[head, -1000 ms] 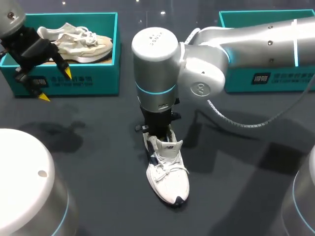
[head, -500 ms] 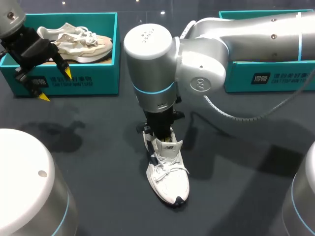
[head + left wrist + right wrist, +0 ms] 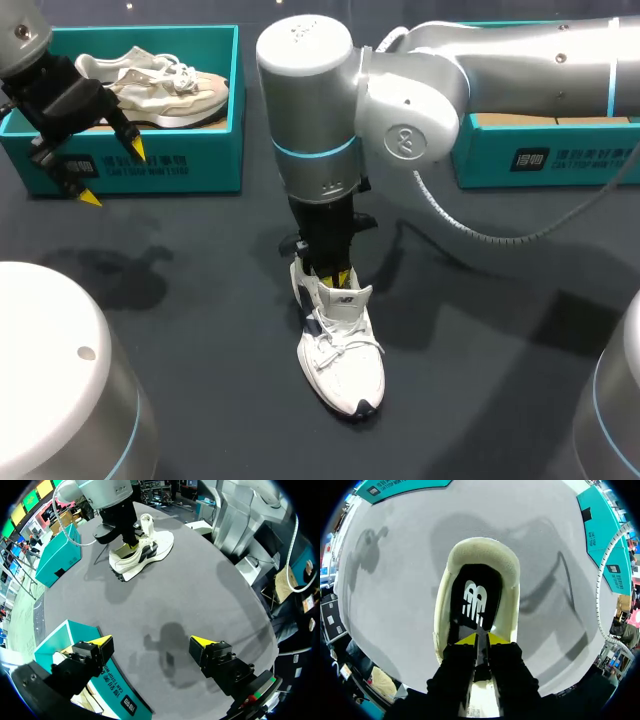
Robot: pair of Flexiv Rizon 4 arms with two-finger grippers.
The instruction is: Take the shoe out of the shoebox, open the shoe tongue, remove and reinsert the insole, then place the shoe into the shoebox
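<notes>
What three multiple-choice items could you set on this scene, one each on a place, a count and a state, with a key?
1. Where is the white shoe?
A in a box
B on the table
C held in the air

2. How many teal boxes stand on the table?
A one
B two
C three

3. How does the left pincer stand?
A open and empty
B shut on a lace
C shut on a box wall

Key:
1 B: the shoe lies on the dark table, with the right pincer in its opening.
2 B: the left box holds a beige shoe, and the right box stands across from it.
3 A: its yellow tips are wide apart with nothing between them.
</notes>
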